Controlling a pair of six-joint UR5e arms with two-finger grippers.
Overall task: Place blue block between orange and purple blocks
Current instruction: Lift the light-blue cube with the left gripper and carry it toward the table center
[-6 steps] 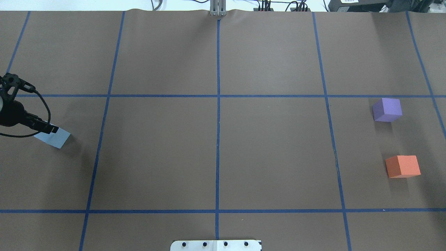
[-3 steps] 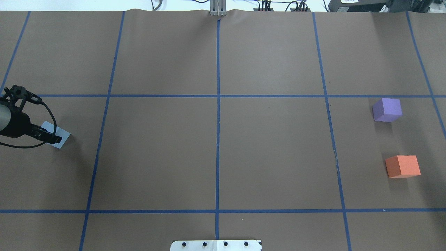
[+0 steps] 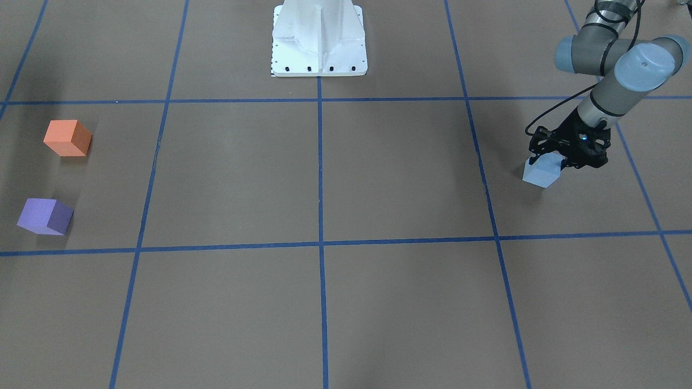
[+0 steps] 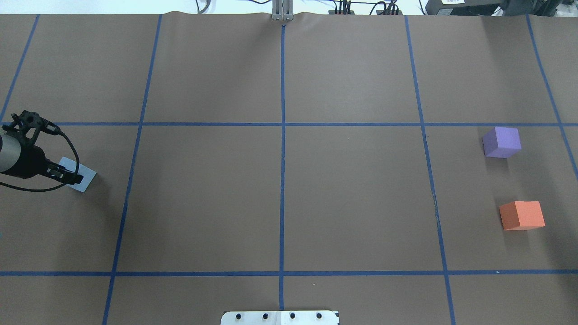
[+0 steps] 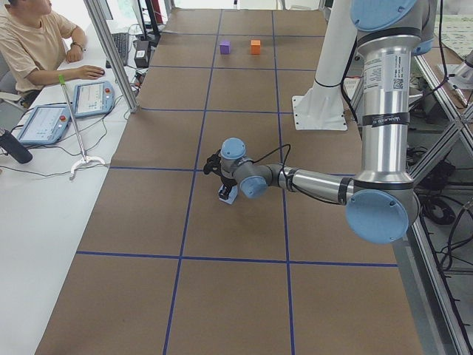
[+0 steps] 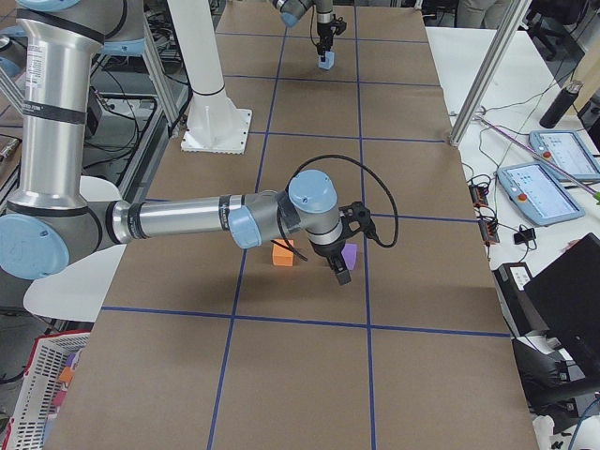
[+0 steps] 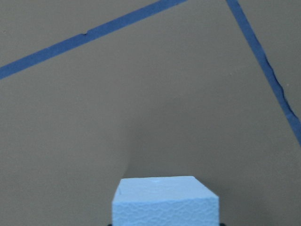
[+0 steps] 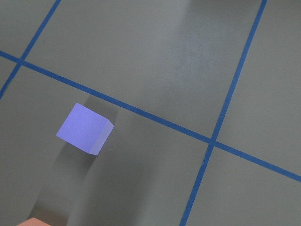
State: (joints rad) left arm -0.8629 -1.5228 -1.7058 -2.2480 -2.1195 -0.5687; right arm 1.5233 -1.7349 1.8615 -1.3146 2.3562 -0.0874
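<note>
Snugly around blue block (image 3: 540, 174), left end effector (image 3: 558, 161).

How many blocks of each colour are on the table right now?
blue block: 1
orange block: 1
purple block: 1
Total: 3
</note>
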